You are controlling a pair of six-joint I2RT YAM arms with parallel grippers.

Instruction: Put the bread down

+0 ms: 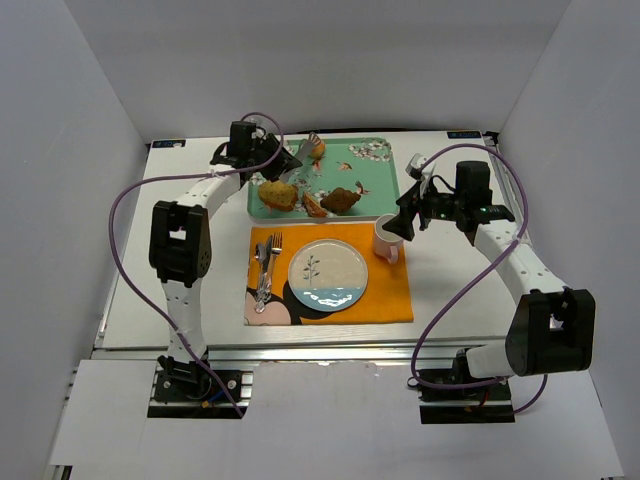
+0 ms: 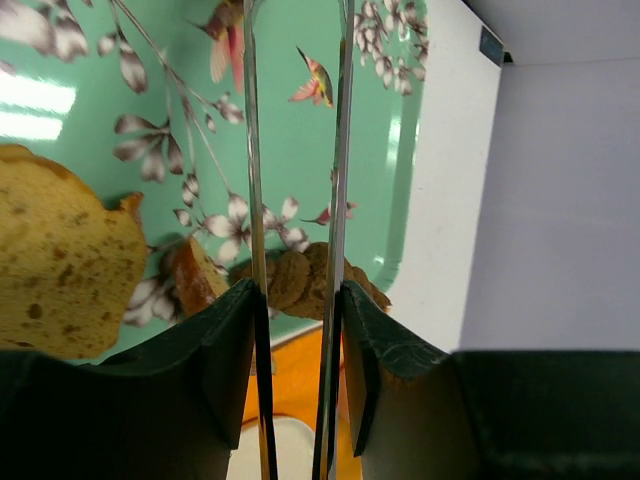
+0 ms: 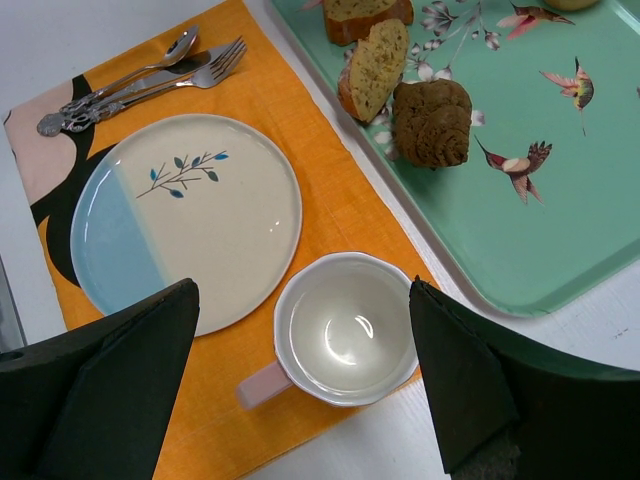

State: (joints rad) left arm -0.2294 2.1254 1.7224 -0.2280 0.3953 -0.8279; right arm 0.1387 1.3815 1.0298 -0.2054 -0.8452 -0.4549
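Note:
The bread (image 1: pixel 317 151), a small golden-orange bun, sits at the back edge of the green tray (image 1: pixel 372 182), right at the tips of metal tongs (image 2: pixel 340 150). Whether the tips still pinch it I cannot tell. My left gripper (image 1: pixel 285 160) is over the tray's left end, its fingers (image 2: pixel 225 350) pressed on the two tong arms, which stand slightly apart. The bun is out of the left wrist view. My right gripper (image 1: pixel 405 222) hangs open above the cup (image 3: pixel 345 330), with nothing between its fingers (image 3: pixel 450 370).
On the tray lie a flat tan slice (image 1: pixel 277 195), a small slice (image 3: pixel 372 65) and a dark brown piece (image 3: pixel 432 122). The orange placemat (image 1: pixel 385 290) carries a plate (image 1: pixel 328 275), the pink-handled cup (image 1: pixel 387 238) and cutlery (image 1: pixel 265 265).

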